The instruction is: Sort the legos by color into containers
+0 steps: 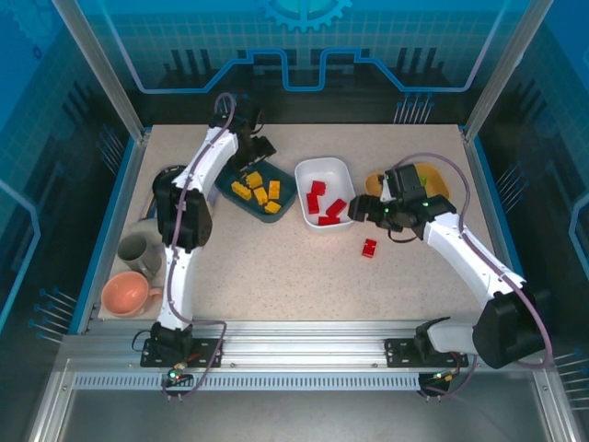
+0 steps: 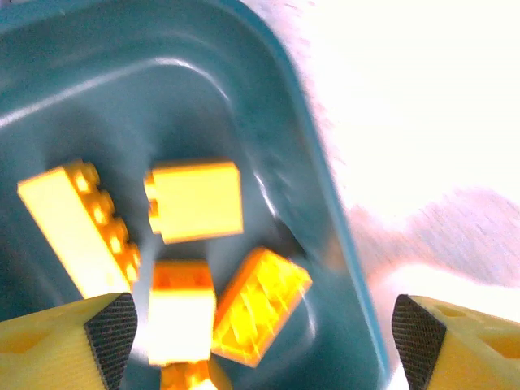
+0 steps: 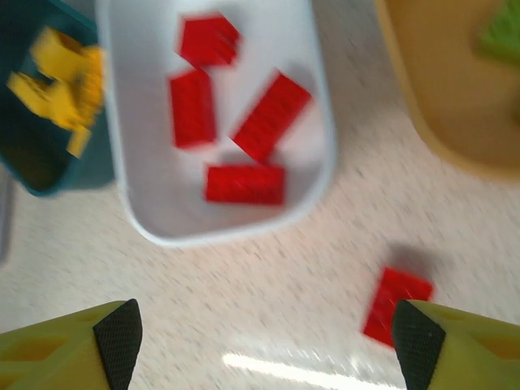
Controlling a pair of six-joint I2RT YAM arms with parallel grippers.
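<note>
Several yellow-orange legos (image 1: 259, 190) lie in the dark teal tray (image 1: 287, 189), and my left gripper (image 1: 260, 150) hovers open over its far edge. From the left wrist, the yellow legos (image 2: 195, 200) rest on the teal tray floor (image 2: 162, 97), below the open gripper (image 2: 260, 345). Several red legos (image 1: 322, 204) sit in the white tray (image 1: 300, 189). One red lego (image 1: 369, 248) lies loose on the table. My right gripper (image 1: 361, 214) is open by the white tray's near right corner. From the right wrist, the loose red lego (image 3: 396, 305) sits next to the right fingertip (image 3: 410, 341). The orange tray (image 3: 447, 89) holds something green (image 3: 502, 36).
A black round dish (image 1: 168, 180), a grey mug (image 1: 141, 250) and a pink mug (image 1: 126, 293) stand along the left edge behind my left arm. My right arm covers part of the orange tray (image 1: 436, 180). Bare tabletop (image 1: 276, 276) stretches in front of the trays.
</note>
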